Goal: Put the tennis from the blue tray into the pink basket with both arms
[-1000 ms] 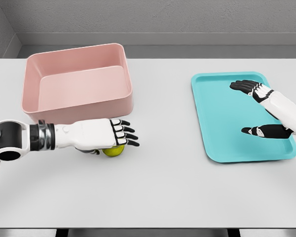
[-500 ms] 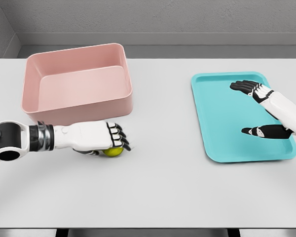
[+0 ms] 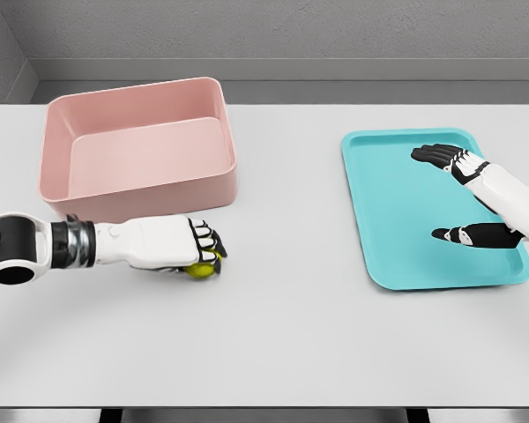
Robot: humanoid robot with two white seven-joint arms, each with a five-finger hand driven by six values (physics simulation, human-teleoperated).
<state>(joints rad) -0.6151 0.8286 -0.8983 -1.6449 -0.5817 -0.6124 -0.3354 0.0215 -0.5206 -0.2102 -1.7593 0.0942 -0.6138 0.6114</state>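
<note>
We found the ball (image 3: pixel 199 270) on the tabletop (image 3: pixel 291 335), just in front of the basket (image 3: pixel 141 145) and well apart from the tray (image 3: pixel 397 264). Our left hand (image 3: pixel 172 245) lay over it from the left, fingers (image 3: pixel 210 247) curled down and clamped around the ball, so that only a sliver of yellow-green showed beneath them. The ball sat directly under the fingers, between palm and tabletop; being round, it had no long axis to line up with. The basket's near wall stood just behind the hand, so we judged that the coming move turned on that one relation: the ball had to rise above the rim and travel away from us, over the wall, into the hollow. The left hand was by far the nearer one to both ball and basket.

Our right hand (image 3: pixel 445 157) hovered over the far part of the tray, fingers spread and holding nothing.

The basket was a deep, smooth pink tub with rounded corners and thick walls. The tray was a shallow teal rectangle with a low raised lip. The ball looked fuzzy-dull rather than glossy, though too little of it showed to say more. The tabletop was plain matte white.
</note>
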